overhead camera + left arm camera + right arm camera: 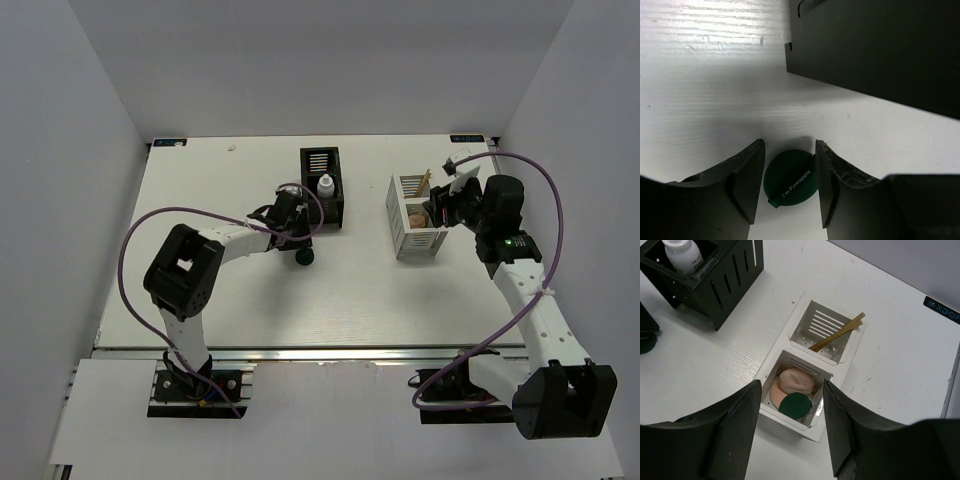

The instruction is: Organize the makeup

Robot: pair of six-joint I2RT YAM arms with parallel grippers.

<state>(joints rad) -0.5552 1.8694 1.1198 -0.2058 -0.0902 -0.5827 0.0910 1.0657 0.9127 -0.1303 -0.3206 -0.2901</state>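
Plainly, the left gripper (789,148) is apart, straddling the disc (790,182) on the table (700,75). Closing off-centre could squirt the round disc out sideways. The black box (880,50) rises just ahead, with freer room to the left. The right gripper (791,385), apart and empty, hovers over the white box (785,423).

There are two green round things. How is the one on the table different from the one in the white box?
The loose green disc lies on the table between the left fingers; the boxed green disc rests on peach puffs in the white organizer. The loose one shows white writing, "I'm Pineapple"; the boxed one shows none. Both are dark green and round.
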